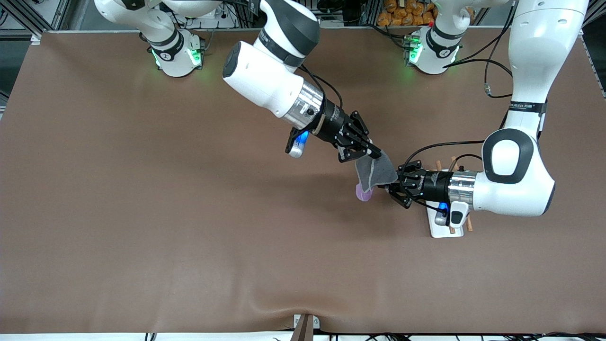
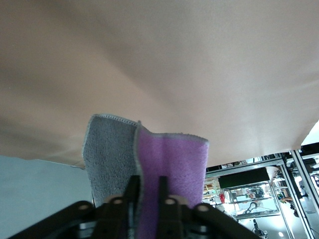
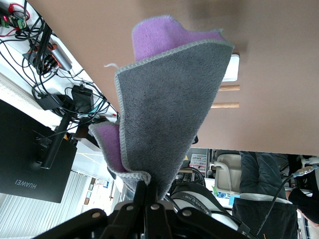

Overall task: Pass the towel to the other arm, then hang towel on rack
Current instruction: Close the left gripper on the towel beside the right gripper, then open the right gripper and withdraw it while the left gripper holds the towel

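Grey terry on one face and purple on the other, the towel (image 1: 374, 173) is shown hanging in the air over the brown table (image 1: 142, 213), just beside the rack (image 1: 447, 229). Its upper corner is clamped in the closed right gripper (image 1: 376, 154); in the left wrist view the fingers (image 2: 162, 191) of the left gripper (image 1: 392, 187) are seen still closing around its edge. The cloth is judged light, limp and easily creased — it folds under its own weight and offers no stiffness. A hold is best taken at a hemmed edge or corner — there the fabric is likely to slip least.
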Available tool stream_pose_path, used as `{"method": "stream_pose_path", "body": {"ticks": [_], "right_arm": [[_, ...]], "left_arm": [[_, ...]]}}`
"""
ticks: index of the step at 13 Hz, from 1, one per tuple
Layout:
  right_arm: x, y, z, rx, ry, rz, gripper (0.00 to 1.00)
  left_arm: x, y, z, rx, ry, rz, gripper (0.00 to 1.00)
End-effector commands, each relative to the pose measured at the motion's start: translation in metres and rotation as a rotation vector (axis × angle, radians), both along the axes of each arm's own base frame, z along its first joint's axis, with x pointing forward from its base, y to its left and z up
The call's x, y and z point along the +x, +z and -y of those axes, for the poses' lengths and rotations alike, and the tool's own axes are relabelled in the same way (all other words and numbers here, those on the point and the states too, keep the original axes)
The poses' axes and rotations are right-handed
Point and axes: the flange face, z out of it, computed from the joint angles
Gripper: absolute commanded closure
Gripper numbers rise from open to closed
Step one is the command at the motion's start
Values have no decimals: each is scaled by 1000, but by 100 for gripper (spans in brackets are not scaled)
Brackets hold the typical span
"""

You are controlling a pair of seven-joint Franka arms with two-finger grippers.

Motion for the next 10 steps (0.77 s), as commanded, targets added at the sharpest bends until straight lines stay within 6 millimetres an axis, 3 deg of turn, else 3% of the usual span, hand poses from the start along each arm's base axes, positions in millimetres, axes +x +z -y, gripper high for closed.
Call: {"method": "stream_pose_path", "body": {"ticks": [1,6,7,8,10], "right_arm": [[-2,2,-4,-4,-9,16,100],[-2,2,-4,-4,-9,16,100],[-1,3,-3,-5,-9,17,68],[-3,4,-3,-6,-6,8,1],[-3,-1,-3,-17,-4,6,0]], "left_arm": [[0,17,-12,-7,17,-1,100],[9,52,-37,-9,3,46,100],[9,56,-39,13,-14,58,100],[10,65,-40,26,-32,74,100],[6,86,-40,70,-58,119,100]]}}
